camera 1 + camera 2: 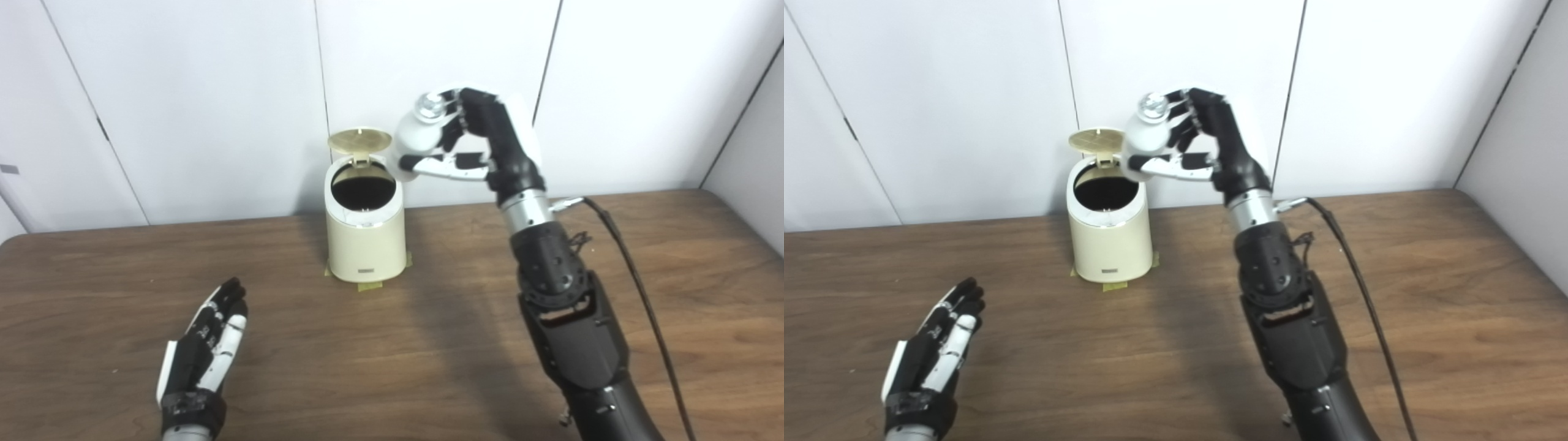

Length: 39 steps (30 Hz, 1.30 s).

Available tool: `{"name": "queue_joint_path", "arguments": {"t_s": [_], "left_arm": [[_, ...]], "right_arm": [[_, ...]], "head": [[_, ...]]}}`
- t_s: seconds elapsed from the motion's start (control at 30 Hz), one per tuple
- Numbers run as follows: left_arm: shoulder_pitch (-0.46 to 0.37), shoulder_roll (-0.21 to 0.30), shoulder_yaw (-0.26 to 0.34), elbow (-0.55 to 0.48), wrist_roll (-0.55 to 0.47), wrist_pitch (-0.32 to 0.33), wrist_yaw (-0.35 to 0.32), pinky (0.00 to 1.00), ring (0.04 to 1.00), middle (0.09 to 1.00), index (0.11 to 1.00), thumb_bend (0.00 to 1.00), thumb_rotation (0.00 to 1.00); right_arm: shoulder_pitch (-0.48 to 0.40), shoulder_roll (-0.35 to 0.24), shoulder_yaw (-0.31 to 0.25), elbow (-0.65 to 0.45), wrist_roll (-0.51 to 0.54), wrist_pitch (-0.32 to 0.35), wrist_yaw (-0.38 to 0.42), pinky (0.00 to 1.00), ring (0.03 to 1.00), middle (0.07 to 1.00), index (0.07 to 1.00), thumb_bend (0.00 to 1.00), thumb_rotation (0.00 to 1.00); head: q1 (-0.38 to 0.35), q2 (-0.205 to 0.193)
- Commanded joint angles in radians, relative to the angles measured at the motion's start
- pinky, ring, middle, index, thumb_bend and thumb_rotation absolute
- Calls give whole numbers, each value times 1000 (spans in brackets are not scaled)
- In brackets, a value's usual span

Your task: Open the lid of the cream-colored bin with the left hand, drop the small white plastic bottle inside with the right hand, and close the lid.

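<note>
Your right hand [471, 144] is gripping the bottle [419, 131], cap up, just right of and above the bin [365, 236] mouth near the desk's far edge. Lid [359, 141] is standing open. Left hand [205, 346] is lying open, empty.

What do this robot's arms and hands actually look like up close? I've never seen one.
Both hands are black with white panels. The right hand joins a shiny silver wrist ring, then a bulky black forearm with round holes and an open slot. A thin black cable runs from the wrist down alongside the arm. The left hand shows a white edge and a black cuff at its wrist.
</note>
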Motion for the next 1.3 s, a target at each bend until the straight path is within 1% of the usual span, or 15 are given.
{"name": "queue_joint_path", "arguments": {"t_s": [0.0, 0.1, 0.33, 0.5, 0.77, 0.83, 1.0, 1.07, 1.13, 1.27], "left_arm": [[-1, -19, -11, -22, 14, -42, 12, 947, 908, 872, 889, 436, 438], [4, -28, -20, -22, 19, -48, 21, 943, 906, 874, 887, 430, 437], [12, -31, -37, -29, 34, -53, 41, 935, 902, 875, 883, 449, 445], [12, -32, -40, -35, 36, -49, 46, 932, 893, 866, 884, 458, 436], [11, -34, -40, -38, 34, -48, 49, 940, 900, 868, 886, 464, 441], [10, -37, -43, -40, 37, -48, 51, 938, 895, 865, 885, 464, 438], [7, -42, -54, -36, 53, -45, 58, 933, 904, 875, 891, 468, 450], [7, -43, -59, -35, 56, -46, 61, 929, 905, 875, 891, 469, 453], [8, -44, -62, -36, 56, -47, 64, 922, 901, 873, 894, 478, 449], [11, -41, -62, -41, 52, -47, 66, 922, 898, 868, 894, 479, 442]], "right_arm": [[-69, 14, 0, 2, -16, -51, -23, 295, 376, 473, 524, 516, 0], [-84, 41, 5, 41, -16, -59, -29, 296, 377, 479, 519, 516, 0], [-94, 70, 6, 121, -26, -82, -43, 297, 379, 486, 525, 515, 0], [-102, 74, 9, 184, -12, -137, -41, 301, 375, 484, 539, 513, 0], [-114, 78, 16, 263, -25, -187, -63, 306, 377, 482, 521, 515, 0], [-114, 82, 16, 286, -24, -214, -78, 310, 379, 483, 522, 515, 0], [-116, 83, 14, 343, -26, -310, -124, 309, 380, 482, 523, 515, 0], [-120, 81, 14, 357, -37, -332, -140, 313, 382, 483, 522, 515, 0], [-124, 82, 10, 368, -44, -346, -157, 311, 410, 490, 528, 500, 0], [-135, 92, 3, 396, -55, -377, -208, 308, 411, 491, 530, 496, 0]], "head": [[10, 1], [25, 2], [38, 6], [42, 8], [43, 7], [53, 11], [56, 8], [59, 7], [60, 6], [58, 5]]}}
